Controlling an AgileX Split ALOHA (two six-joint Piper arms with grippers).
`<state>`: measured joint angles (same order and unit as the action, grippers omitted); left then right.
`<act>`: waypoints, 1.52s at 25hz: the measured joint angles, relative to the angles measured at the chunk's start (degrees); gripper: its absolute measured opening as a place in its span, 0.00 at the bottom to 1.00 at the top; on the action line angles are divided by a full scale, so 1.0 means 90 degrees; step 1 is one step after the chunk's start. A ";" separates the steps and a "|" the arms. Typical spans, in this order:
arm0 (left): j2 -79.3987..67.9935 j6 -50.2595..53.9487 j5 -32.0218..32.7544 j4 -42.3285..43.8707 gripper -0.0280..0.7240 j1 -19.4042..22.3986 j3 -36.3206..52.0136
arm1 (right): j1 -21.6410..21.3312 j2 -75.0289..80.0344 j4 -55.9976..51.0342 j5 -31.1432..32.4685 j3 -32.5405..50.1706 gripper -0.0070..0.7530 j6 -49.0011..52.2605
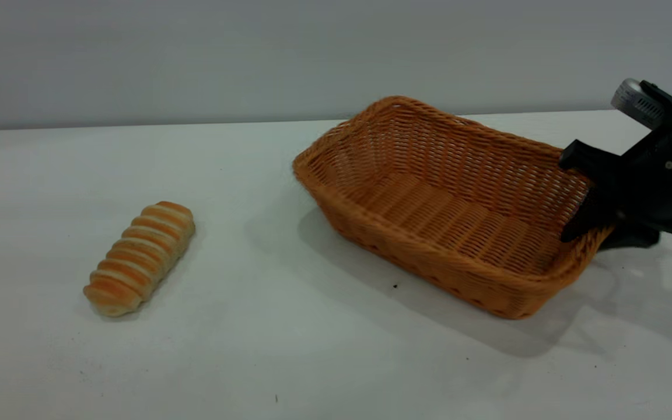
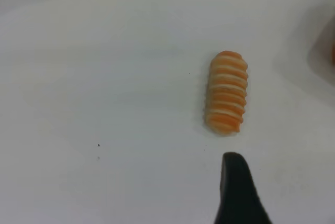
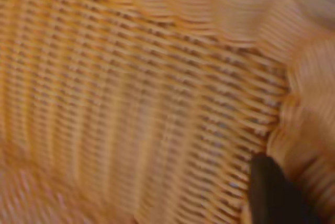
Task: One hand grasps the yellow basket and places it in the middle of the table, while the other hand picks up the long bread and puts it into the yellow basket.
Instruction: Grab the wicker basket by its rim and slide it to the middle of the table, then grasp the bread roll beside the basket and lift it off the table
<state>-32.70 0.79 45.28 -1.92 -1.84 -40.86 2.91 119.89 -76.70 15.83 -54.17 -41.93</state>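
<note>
The yellow basket (image 1: 452,204) is right of the table's middle, tilted, with a shadow under it. My right gripper (image 1: 591,232) is shut on its right end wall, one finger inside and one outside. In the right wrist view the basket's weave (image 3: 131,103) fills the frame and one black fingertip (image 3: 272,192) lies against the inner wall. The long bread (image 1: 139,256) lies on the white table (image 1: 289,350) at the left. The left wrist view shows the bread (image 2: 226,92) just beyond one black fingertip (image 2: 235,192), with nothing held. The left gripper is out of the exterior view.
The table's far edge (image 1: 137,125) meets a plain grey wall. A few tiny dark specks (image 1: 395,286) dot the tabletop. Bare tabletop lies between the bread and the basket.
</note>
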 joint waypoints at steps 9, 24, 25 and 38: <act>0.0000 0.0000 0.0005 0.0000 0.69 0.0000 0.0000 | 0.0436 0.0029 0.1259 0.1359 -0.0964 0.13 0.0212; 0.0000 0.0000 0.0080 0.0000 0.69 0.0000 0.0000 | 0.1125 0.0427 0.2067 0.1612 -0.1552 0.41 0.1032; 0.0000 0.0000 0.0085 0.0000 0.69 0.0000 0.0000 | 0.1096 0.0427 0.2067 0.1697 -0.1560 0.47 0.1033; -0.0439 0.0000 0.0218 -0.0004 0.69 0.0000 -0.0001 | -0.0565 -0.0856 0.3863 0.3378 -0.1568 0.70 0.1178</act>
<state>-36.66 0.79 47.24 -1.95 -1.84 -40.87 -2.17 112.18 -41.94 46.23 -68.28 -31.32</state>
